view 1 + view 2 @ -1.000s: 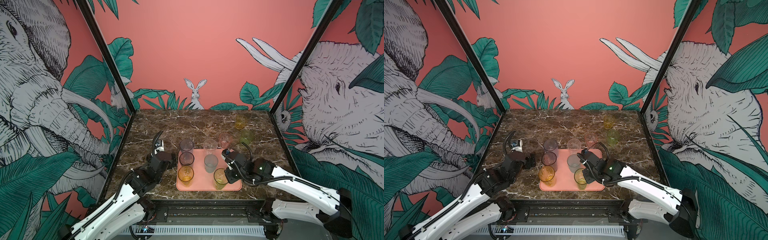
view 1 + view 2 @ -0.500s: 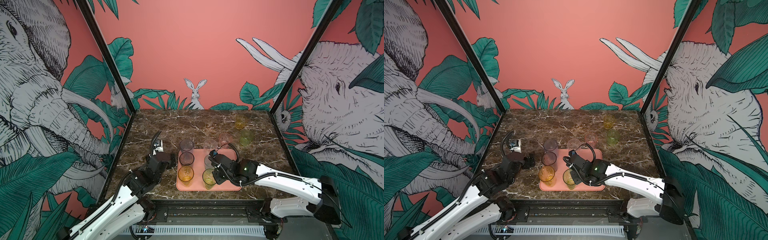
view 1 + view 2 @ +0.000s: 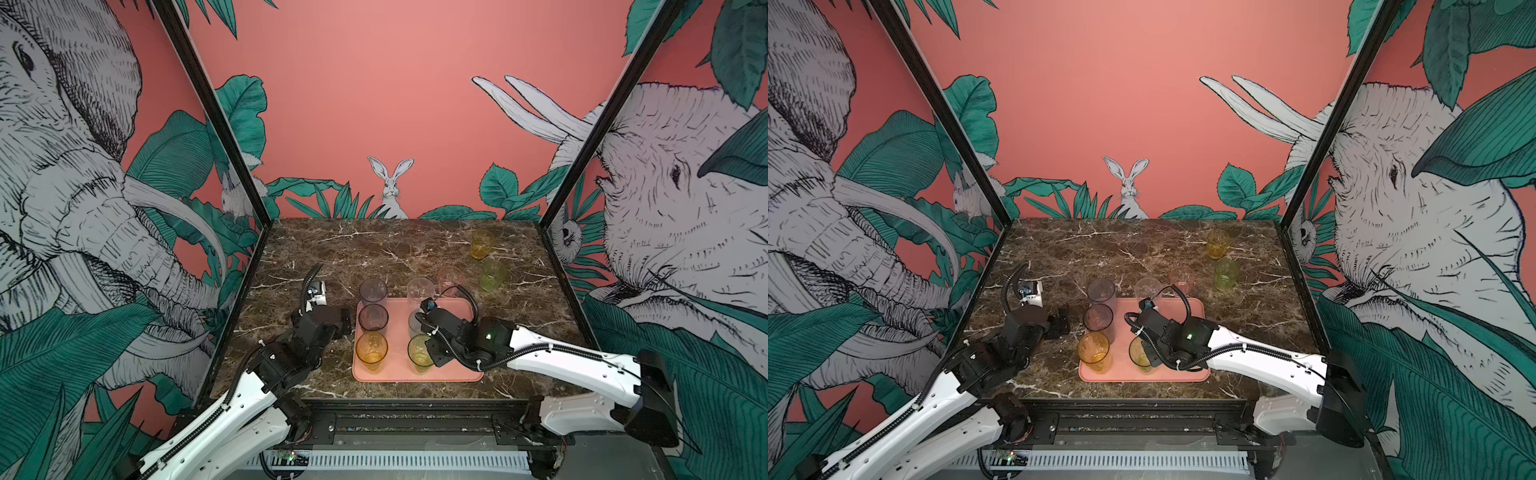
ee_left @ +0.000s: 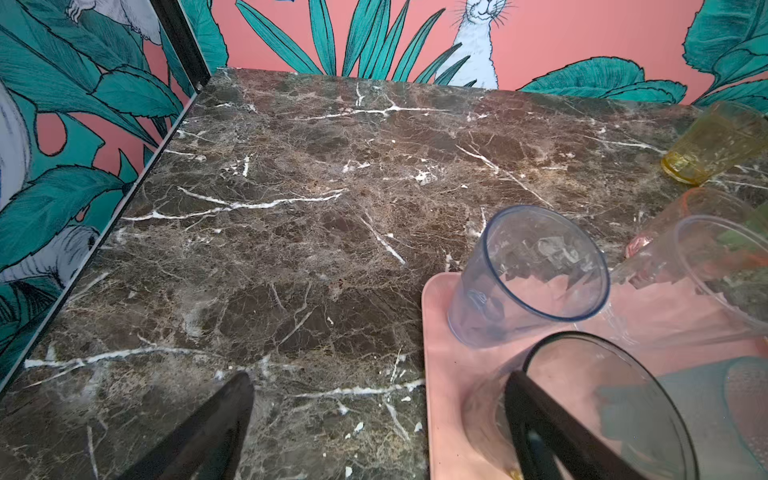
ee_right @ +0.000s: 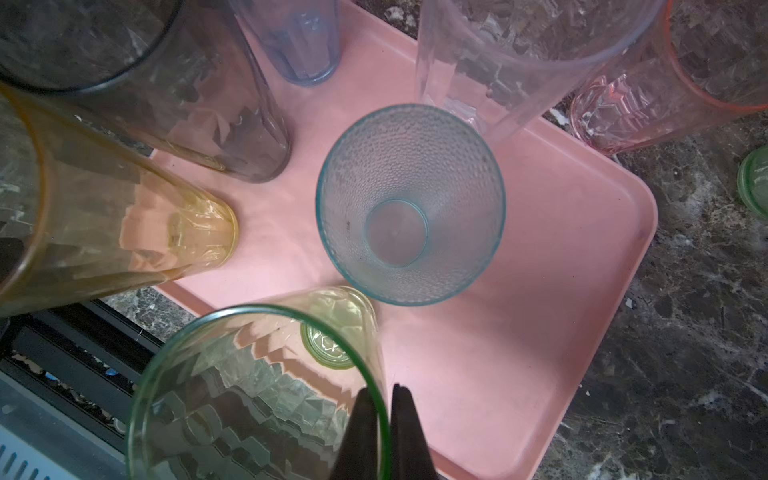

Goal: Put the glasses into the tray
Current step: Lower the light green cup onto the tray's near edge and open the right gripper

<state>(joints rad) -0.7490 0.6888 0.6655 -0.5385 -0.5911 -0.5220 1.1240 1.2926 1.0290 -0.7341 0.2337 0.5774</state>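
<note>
The salmon tray [image 3: 457, 374] [image 3: 1183, 374] lies at the table's front. On it stand glasses: bluish [image 3: 373, 291], smoky grey [image 3: 373, 318], amber [image 3: 371, 349], clear [image 3: 420, 289], and teal-grey [image 5: 409, 203], which my right arm mostly hides in both top views. My right gripper [image 5: 384, 388] [image 3: 430, 353] is shut on the rim of the tall green glass [image 5: 249, 395] [image 3: 419, 351], one finger inside and one outside; the glass's base is at the tray's front middle. My left gripper [image 4: 374, 382] [image 3: 343, 322] is open and holds nothing, just left of the tray beside the smoky glass [image 4: 623, 395].
Off the tray, on the marble, a pink glass [image 3: 451, 278] stands right behind its far edge. A short green glass [image 3: 493, 274] and a short amber glass [image 3: 482, 243] stand further back right. Painted walls close in three sides.
My right gripper carried the green glass leftward from the tray's front right to its front middle, then held still. The left arm has barely moved.
</note>
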